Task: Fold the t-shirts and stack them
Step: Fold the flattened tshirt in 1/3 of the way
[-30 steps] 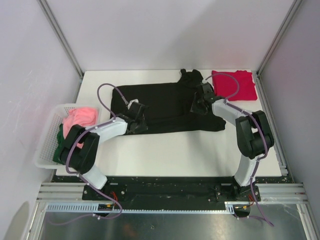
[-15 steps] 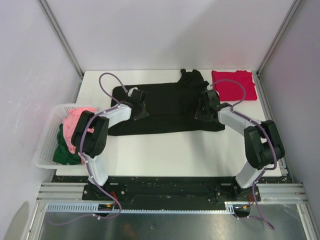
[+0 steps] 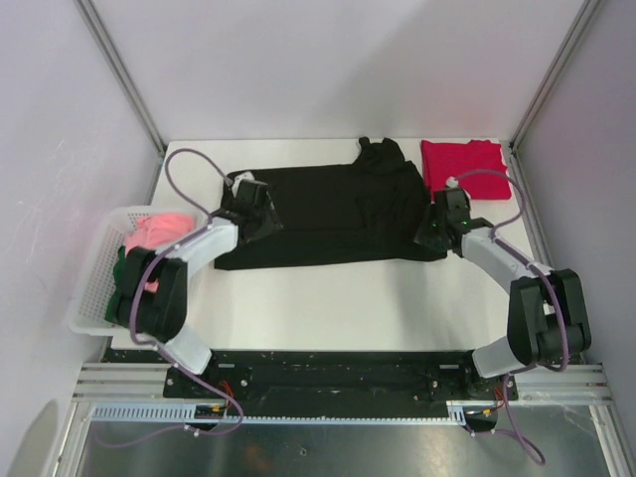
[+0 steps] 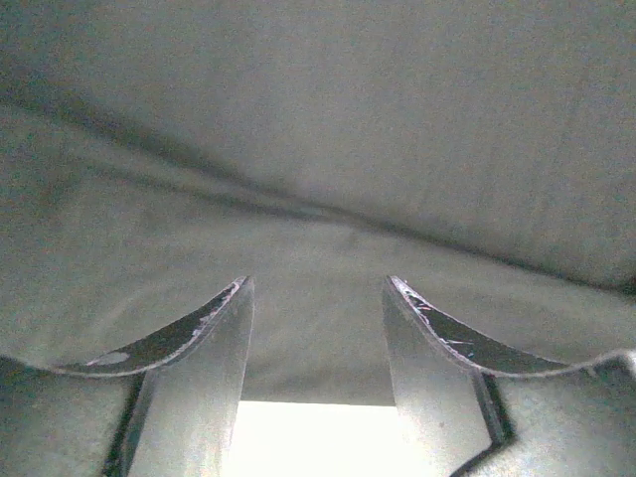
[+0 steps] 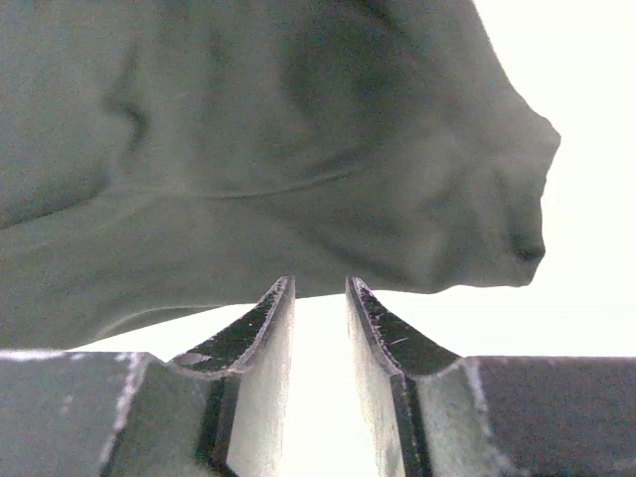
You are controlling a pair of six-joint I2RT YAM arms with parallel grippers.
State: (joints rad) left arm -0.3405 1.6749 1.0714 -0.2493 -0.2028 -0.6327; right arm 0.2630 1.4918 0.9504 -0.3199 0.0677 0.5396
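– Both arms have swung outward since a second ago. Our left gripper (image 3: 248, 204) has gone from the shirt's lower left to its left edge. Our right gripper (image 3: 437, 231) has gone from the middle right to the lower right corner.
– We agree. Where is the black t-shirt (image 3: 333, 211)?
– It lies spread flat across the white table (image 3: 328, 298), in the centre of the top view, with a bunched part sticking out at its upper edge.
– How do our pincers stand?
– In the left wrist view our fingers (image 4: 209, 333) are set wide apart. Bare table shows low between them and dark cloth fills the frame beyond the tips. Nothing sits in the gap.
– And the right?
– That gap is narrow. The fingers (image 5: 260, 328) are close together with only white table between them. The shirt's edge lies just past the tips, and a corner bulges at the upper right of that frame.
– What else do we see?
– The crimson t-shirt (image 3: 467, 169) lies folded at the upper right of the top view, just beside the black one. At the left, the white basket (image 3: 87, 293) holds a pink garment (image 3: 159, 231) above a dark green garment (image 3: 124, 280).
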